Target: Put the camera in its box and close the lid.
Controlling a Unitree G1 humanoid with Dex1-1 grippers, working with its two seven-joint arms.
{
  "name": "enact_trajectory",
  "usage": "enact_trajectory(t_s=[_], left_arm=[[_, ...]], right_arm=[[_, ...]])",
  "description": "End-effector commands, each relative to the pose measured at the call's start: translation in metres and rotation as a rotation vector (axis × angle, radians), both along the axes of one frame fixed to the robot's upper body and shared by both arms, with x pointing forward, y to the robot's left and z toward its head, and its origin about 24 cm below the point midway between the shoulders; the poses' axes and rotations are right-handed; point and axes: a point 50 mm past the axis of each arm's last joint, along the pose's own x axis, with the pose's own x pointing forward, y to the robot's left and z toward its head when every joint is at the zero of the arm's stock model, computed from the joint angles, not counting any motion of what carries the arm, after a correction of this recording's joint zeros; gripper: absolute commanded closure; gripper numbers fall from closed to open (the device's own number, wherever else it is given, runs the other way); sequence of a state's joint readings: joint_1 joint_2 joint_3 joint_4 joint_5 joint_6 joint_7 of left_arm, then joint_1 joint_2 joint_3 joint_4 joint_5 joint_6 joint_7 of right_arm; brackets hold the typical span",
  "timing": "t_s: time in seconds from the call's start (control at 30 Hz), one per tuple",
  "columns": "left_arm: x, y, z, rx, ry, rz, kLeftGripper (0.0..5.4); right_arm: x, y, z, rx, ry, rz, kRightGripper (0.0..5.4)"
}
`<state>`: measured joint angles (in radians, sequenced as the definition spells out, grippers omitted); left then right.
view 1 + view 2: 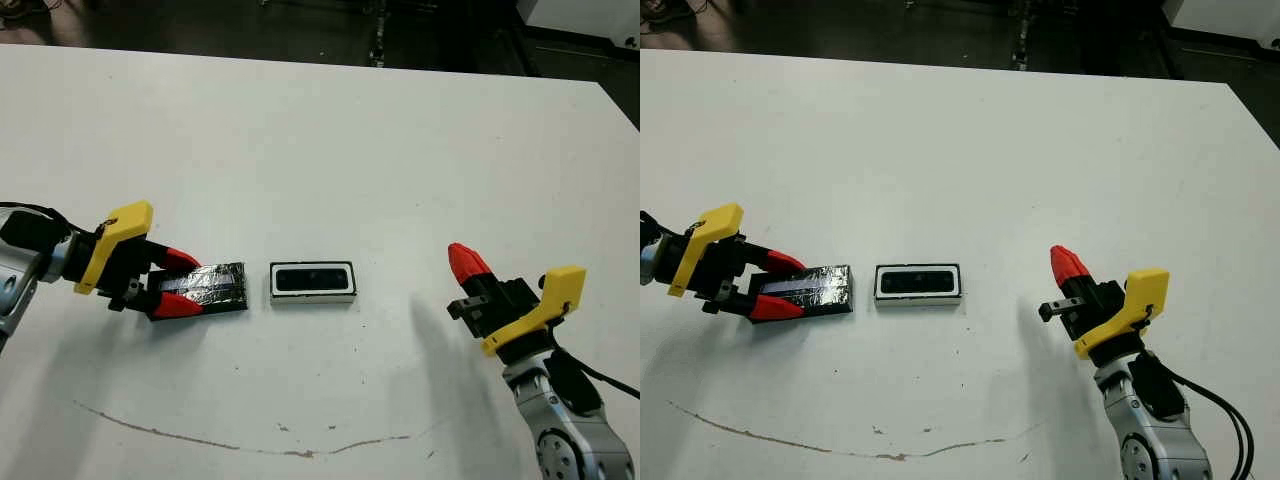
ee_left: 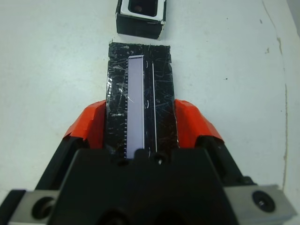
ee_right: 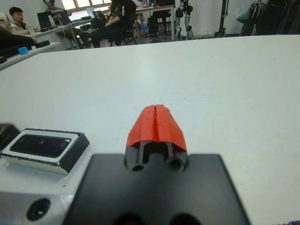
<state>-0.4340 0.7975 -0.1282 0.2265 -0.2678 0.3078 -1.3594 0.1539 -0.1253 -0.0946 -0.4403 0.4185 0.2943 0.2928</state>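
The box [image 1: 272, 283], a small white-rimmed tray, sits at the table's middle with the dark camera [image 1: 312, 279] lying inside it. Just left of the box, the glossy black lid [image 1: 218, 284] lies flat on the table with its pale strip [image 2: 136, 98] facing up. My left gripper [image 1: 188, 282] is shut on the lid, one red finger [image 2: 89, 124] against each long side. The lid's far end stops a small gap short of the box [image 2: 140, 26]. My right gripper [image 1: 468, 262] is shut and empty, apart to the right of the box [image 3: 44, 159].
A thin brownish curved mark [image 1: 200, 440] runs across the white table near its front. The table's far edge [image 1: 330, 66] borders a dark floor. Beyond the table, people [image 3: 18, 18] sit at desks.
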Motion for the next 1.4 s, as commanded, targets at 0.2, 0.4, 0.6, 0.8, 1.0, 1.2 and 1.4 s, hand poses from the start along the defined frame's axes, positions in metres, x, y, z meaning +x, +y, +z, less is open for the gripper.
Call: enact_trajectory(t_s=[0.2, 0.4, 0.6, 0.8, 1.0, 1.2, 1.4], left_arm=[[0.004, -0.008, 0.018, -0.256, -0.153, 0.222, 2.25], [0.012, -0.018, 0.023, -0.320, -0.145, 0.179, 2.25], [0.016, -0.031, 0.014, -0.284, -0.084, 0.101, 2.25], [0.016, -0.040, -0.004, -0.255, -0.022, -0.006, 2.25], [0.016, -0.047, -0.021, -0.245, 0.023, -0.069, 2.25], [0.022, -0.058, -0.030, -0.262, 0.095, -0.133, 2.25], [0.026, -0.067, -0.034, -0.296, 0.138, -0.174, 2.25]], right_arm=[[0.000, -0.003, -0.001, -0.012, 0.011, -0.010, 5.40], [0.000, -0.001, -0.001, -0.016, 0.018, -0.010, 5.40], [-0.001, -0.001, 0.000, -0.015, 0.014, -0.011, 5.40], [0.000, -0.001, 0.000, -0.008, 0.016, -0.011, 5.40], [-0.001, 0.000, -0.002, -0.006, 0.021, -0.006, 5.40], [-0.002, 0.003, -0.005, 0.003, 0.023, 0.001, 5.40], [-0.003, 0.002, -0.005, 0.000, 0.023, 0.009, 5.40]])
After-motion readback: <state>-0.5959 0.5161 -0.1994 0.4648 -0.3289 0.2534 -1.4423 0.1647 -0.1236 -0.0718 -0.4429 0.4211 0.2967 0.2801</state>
